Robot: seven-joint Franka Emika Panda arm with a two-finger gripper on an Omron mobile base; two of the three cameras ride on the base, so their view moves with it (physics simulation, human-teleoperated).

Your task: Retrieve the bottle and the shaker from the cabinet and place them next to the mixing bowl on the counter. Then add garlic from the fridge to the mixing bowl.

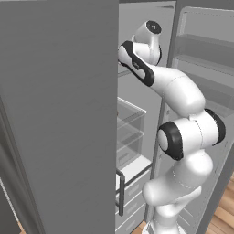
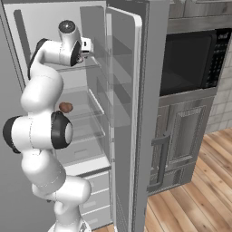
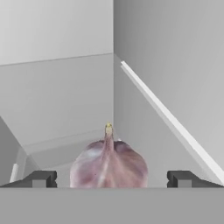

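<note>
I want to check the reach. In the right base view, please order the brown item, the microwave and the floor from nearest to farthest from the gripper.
1. Brown item: on a shelf inside the fridge, below.
2. Microwave: right, outside the fridge.
3. Floor: far below, lower right.

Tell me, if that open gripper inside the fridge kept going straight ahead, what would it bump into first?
Most likely the garlic: it sits dead ahead between the open gripper tips, with the fridge wall behind it. How near is hard to judge.
</note>
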